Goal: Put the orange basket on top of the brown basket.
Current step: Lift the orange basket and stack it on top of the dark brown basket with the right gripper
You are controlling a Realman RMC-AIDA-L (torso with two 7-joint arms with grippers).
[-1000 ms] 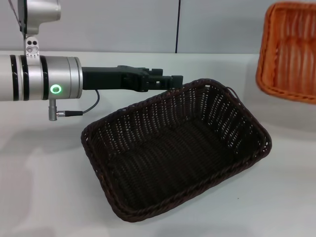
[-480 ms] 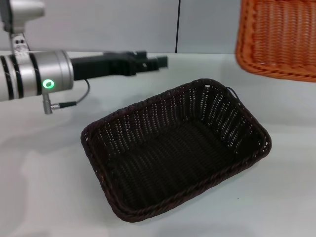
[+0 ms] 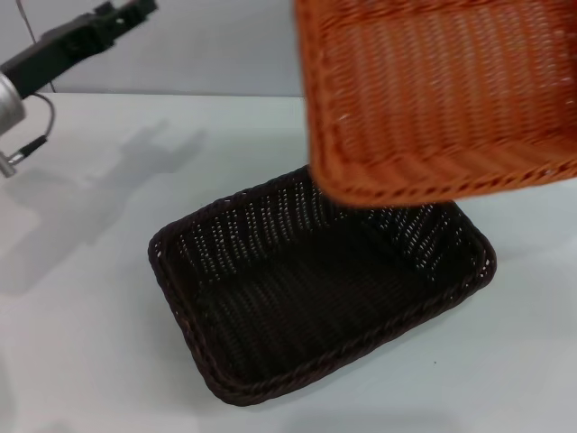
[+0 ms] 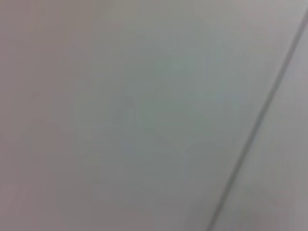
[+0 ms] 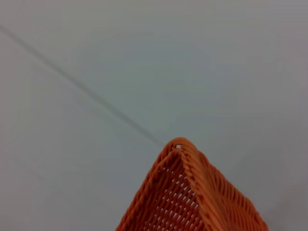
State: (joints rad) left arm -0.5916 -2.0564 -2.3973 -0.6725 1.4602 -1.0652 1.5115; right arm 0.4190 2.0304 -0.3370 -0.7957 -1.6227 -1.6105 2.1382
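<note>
The orange basket (image 3: 433, 90) hangs tilted in the air at the upper right, over the far right end of the brown basket (image 3: 297, 298). Its open inside faces me and it hides the brown basket's far corner. One corner of the orange basket's braided rim (image 5: 190, 192) shows in the right wrist view against the wall. The brown basket lies empty on the white table, turned at an angle. My right gripper is out of view. My left gripper (image 3: 133, 9) is raised at the far upper left, away from both baskets.
The white table (image 3: 81, 298) spreads around the brown basket. A grey panelled wall (image 3: 216, 45) stands behind the table. The left wrist view shows only wall with a seam (image 4: 255, 130).
The orange basket has moved left and nearer, from the far right edge to above the brown basket's far end. My left arm has swung up and back to the left, away from the brown basket.
</note>
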